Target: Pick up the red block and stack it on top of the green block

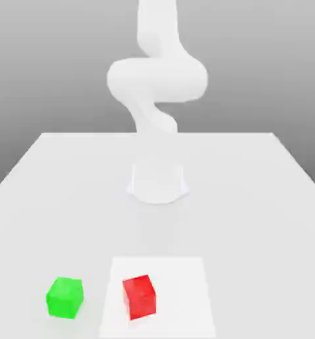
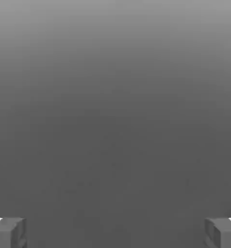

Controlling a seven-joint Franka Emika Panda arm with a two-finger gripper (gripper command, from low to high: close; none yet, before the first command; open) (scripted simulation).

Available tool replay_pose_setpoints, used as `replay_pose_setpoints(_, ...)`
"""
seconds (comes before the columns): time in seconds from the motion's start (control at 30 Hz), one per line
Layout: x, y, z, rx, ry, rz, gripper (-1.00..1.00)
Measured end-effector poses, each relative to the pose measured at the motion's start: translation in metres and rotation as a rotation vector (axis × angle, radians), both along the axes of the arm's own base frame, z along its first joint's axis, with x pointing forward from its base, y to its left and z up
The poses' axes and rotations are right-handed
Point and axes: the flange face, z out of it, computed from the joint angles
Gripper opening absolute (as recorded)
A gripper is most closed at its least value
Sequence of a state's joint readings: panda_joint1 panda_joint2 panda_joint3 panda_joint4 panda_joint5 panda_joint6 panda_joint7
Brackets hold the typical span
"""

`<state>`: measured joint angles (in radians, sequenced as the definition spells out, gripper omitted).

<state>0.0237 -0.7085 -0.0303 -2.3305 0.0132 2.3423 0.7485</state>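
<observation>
Gripper (image 2: 115,233): fingers spread, empty, ready to straddle a cube; red block (image 1: 140,297), green block (image 1: 65,298): apart, presumably leaving finger room.

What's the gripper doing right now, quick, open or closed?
Gripper: open, its two fingers wide apart in the hand view, with nothing between them.

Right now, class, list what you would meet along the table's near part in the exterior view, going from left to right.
Green block → white square, with the red block on it.
</observation>
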Motion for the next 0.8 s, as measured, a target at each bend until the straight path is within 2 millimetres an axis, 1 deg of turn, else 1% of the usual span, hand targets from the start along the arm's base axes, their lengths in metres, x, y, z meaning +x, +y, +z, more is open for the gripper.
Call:
replay_pose_setpoints(0.07,0.026,-0.004,-0.040,-0.004,0.066,0.032,0.00)
replay_pose_setpoints(0.17,0.056,-0.007,-0.099,-0.011,0.161,0.075,0.00)
replay_pose_setpoints(0.27,0.076,-0.010,-0.161,-0.023,0.253,0.116,0.00)
replay_pose_setpoints(0.37,0.088,-0.011,-0.224,-0.038,0.345,0.155,0.00)
replay_pose_setpoints(0.43,0.091,-0.013,-0.265,-0.050,0.406,0.181,0.00)
replay_pose_setpoints(0.53,0.089,-0.015,-0.327,-0.071,0.498,0.217,0.00)
replay_pose_setpoints(0.63,0.078,-0.020,-0.386,-0.098,0.590,0.251,0.00)
replay_pose_setpoints(0.73,0.061,-0.026,-0.440,-0.128,0.681,0.284,0.00)
replay_pose_setpoints(0.8,0.057,-0.027,-0.467,-0.138,0.702,0.294,0.00)
